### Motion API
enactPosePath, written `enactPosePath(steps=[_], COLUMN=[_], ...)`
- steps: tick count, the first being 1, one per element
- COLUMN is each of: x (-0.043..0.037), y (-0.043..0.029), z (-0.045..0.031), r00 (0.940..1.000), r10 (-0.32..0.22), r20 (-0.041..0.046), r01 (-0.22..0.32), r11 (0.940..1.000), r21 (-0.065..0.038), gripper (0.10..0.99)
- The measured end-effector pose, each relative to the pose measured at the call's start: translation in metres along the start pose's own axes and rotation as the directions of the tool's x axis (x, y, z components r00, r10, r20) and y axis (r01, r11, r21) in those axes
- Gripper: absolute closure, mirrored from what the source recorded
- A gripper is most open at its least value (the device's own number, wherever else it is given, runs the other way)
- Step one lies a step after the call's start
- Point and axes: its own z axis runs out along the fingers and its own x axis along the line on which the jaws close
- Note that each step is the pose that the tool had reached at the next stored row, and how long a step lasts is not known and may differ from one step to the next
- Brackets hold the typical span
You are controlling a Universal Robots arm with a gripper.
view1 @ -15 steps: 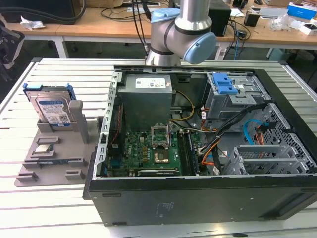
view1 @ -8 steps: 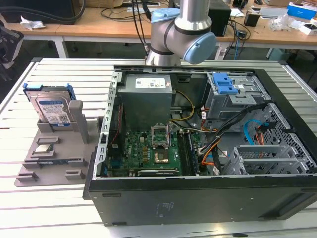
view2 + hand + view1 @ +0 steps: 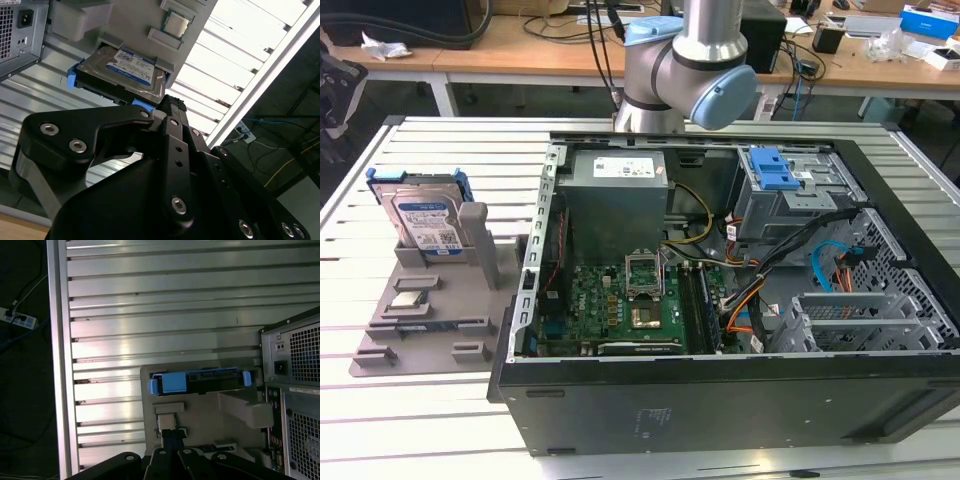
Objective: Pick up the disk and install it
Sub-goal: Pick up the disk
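We see the disk [image 3: 424, 214], a flat silver slab with a white-and-blue label and blue plastic rails, leaning in a matte grey holder [image 3: 428, 322] on the ribbed aluminium table [image 3: 410, 430]. In the first wrist view the black gripper [image 3: 169, 434], tips pressed together on nothing, hangs apart from it.

Our arm [image 3: 688, 70] stands at the top centre of the exterior view, showing a blue-capped joint [image 3: 725, 97]. Our gripper [image 3: 172, 107] [image 3: 169, 439] appears, black, in both wrist views.
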Motion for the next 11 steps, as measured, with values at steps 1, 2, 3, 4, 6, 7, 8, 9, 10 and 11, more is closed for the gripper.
enactPosePath(steps=[1,2,3,4,6,7,8,9,10,11], x=[0.0001,0.0001,0.0000,0.0000,0.0000,0.0000,0.0000,0.0000,0.0000,0.0000], y=[0.0000,0.0000,0.0000,0.0000,0.0000,0.0000,0.0000,0.0000,0.0000,0.0000], z=[0.0000,-0.0001,0.0000,0.0000,0.0000,0.0000,0.0000,0.0000,0.0000,0.0000], r00=[1.0000,0.9994,0.9985,0.9975,0.9907,0.9859,0.9794,0.9717,0.9671,0.9635], r10=[-0.010,-0.035,-0.055,-0.071,-0.136,-0.167,-0.202,-0.236,-0.254,-0.267], r20=[-0.0005,-0.0017,-0.0025,-0.0031,-0.0059,-0.0072,-0.0086,-0.0099,-0.0106,-0.0112], r01=[0.010,0.035,0.055,0.071,0.136,0.167,0.202,0.236,0.254,0.267], r11=[1.0000,0.9994,0.9985,0.9975,0.9907,0.9859,0.9794,0.9717,0.9671,0.9636], r21=[0.000,-0.001,-0.001,-0.002,-0.003,-0.004,-0.006,-0.007,-0.007,-0.008], gripper=[0.980,0.980,0.980,0.980,0.980,0.980,0.980,0.980,0.980,0.980])
